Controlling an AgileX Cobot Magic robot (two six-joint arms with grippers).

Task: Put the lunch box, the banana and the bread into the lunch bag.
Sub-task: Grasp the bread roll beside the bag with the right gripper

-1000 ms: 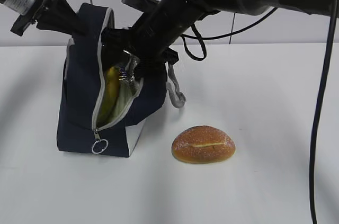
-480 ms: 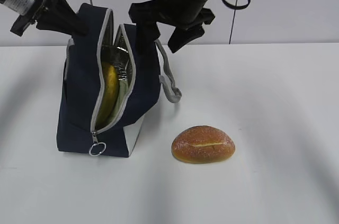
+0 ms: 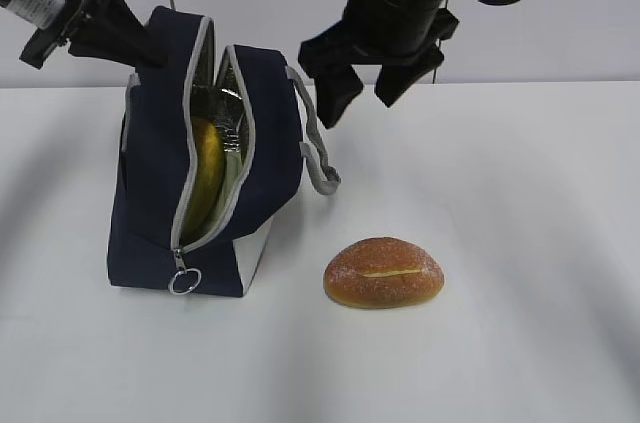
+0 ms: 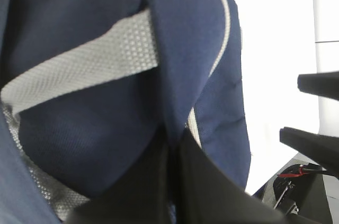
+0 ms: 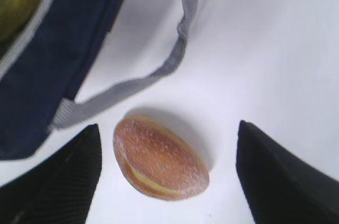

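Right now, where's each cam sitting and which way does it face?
Exterior: front of table, slanting down at lunch bag, bread; both arms show.
Left wrist: pressed against bag fabric; left hand pinches it.
Right wrist: above, facing down at bread between open right hand fingers.
Exterior and right wrist share bread and bag.

lunch bag (image 3: 160,183) unzipped, banana (image 3: 205,178) inside | bread (image 3: 384,272) on table (image 3: 500,243) | right gripper (image 3: 361,101) spread, empty, above

Oval golden-brown bread roll (image 3: 384,272) is lying on bare white table (image 3: 520,203), nothing crowding it above or to the right. Tall dark navy fabric lunch bag (image 3: 150,203) is standing near its left, grey strap handle (image 3: 318,158) drooping toward it.
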